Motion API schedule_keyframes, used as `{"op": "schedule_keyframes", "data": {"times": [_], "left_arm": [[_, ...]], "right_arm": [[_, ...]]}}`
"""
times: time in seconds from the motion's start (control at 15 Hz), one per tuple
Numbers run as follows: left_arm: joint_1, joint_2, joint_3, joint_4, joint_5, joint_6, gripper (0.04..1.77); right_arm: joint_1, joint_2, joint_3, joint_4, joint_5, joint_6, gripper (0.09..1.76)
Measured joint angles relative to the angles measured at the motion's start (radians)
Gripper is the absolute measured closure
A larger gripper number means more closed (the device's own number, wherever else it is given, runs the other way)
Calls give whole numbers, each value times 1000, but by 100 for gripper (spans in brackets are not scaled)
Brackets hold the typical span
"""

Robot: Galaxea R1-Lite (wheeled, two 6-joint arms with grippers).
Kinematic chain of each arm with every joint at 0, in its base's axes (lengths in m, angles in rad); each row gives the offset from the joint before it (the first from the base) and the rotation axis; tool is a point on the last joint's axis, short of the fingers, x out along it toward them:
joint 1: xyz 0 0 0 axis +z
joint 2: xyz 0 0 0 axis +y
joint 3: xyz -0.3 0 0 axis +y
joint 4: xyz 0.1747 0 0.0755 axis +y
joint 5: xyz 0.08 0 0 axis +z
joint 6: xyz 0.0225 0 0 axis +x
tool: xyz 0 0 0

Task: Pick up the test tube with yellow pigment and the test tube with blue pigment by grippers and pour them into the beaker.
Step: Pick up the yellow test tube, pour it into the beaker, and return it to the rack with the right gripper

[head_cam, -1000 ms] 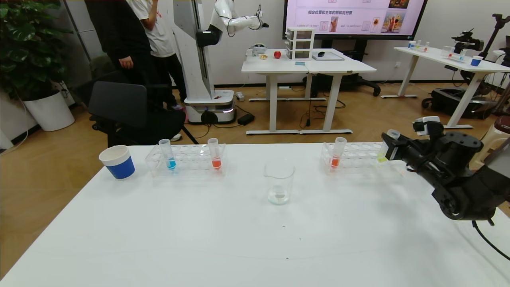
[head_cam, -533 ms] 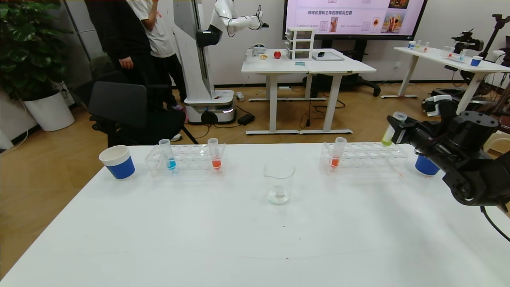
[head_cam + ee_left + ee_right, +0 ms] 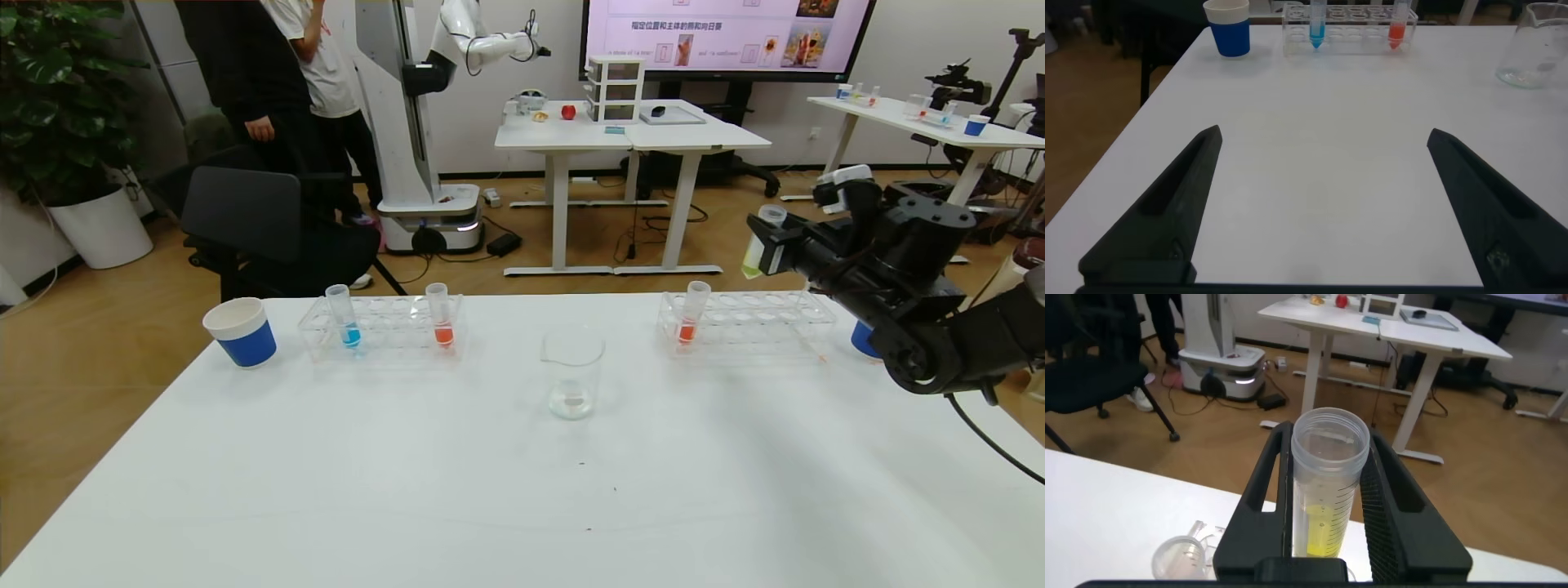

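Since a second ago, our right gripper [image 3: 763,251] has lifted the test tube with yellow pigment [image 3: 758,242] clear of the right rack [image 3: 747,322] and carried it up and toward the middle. The tube is slim clear plastic, held near upright, yellow-green liquid low in it; the black jaws are clamped on its sides. It hangs above the rack's near end, well apart from the beaker [image 3: 572,372], a clear glass cylinder with a spout at mid-table. Our left gripper [image 3: 1323,204] hovers low over the white table [image 3: 457,490], jaws spread wide, holding nothing. The test tube with blue pigment [image 3: 344,315] stands in the left rack [image 3: 384,328].
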Motion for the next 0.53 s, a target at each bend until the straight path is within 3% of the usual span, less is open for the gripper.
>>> {"op": "schedule_keyframes", "data": {"times": [0.4,0.53], "left_arm": [[0,0,0,0,0,0,6],[0,0,0,0,0,0,6]], "right_arm": [[199,23,-95,7,12,-131,135],[250,34,-93,2,61,-217,135]]}}
